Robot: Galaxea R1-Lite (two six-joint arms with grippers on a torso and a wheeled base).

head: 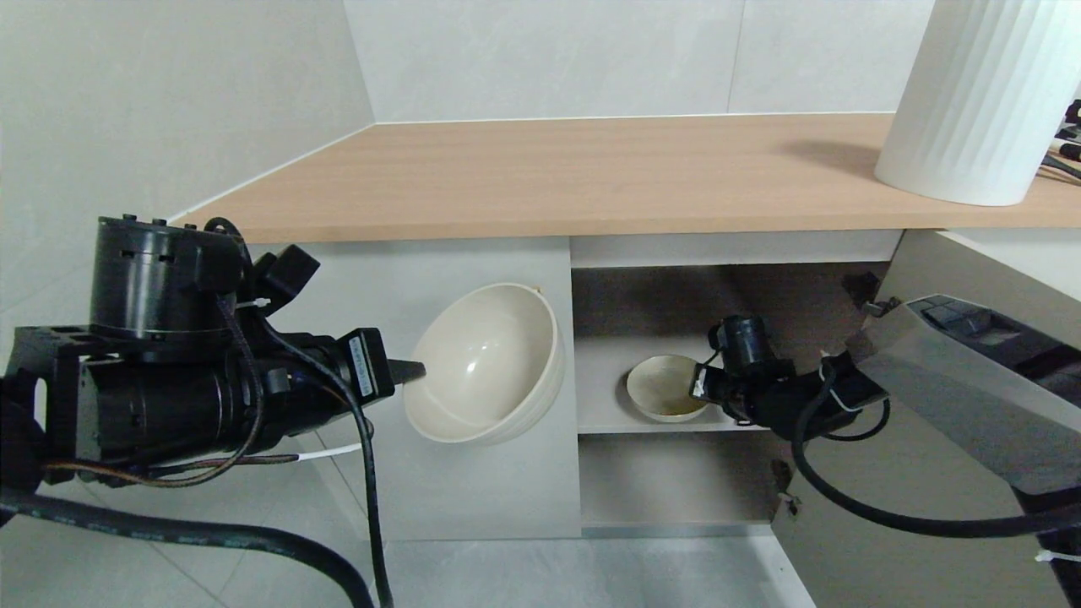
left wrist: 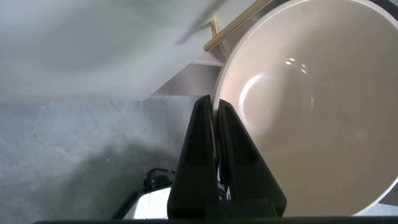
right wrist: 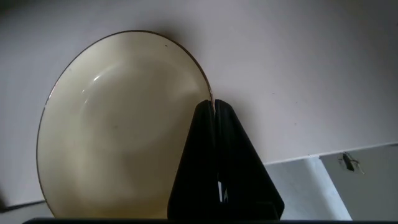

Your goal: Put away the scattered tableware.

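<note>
Two bowls gripped | left gripper (head: 415, 370), fingers pinching rim, held big bowl (head: 486, 363) tilted beyond fingertips, probably awaiting its turn | right gripper (head: 698, 386), fingers pinching rim, held small bowl (head: 661, 384) on shelf (head: 604, 409), likely stowing it.

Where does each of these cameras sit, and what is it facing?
Head: up top, facing forward and down at the cabinet; left arm and right arm show.
Left wrist: looks along its jaws, shut on the large bowl.
Right wrist: looks along its jaws, shut on the small bowl.
Shared: the head view sees both bowls.
</note>
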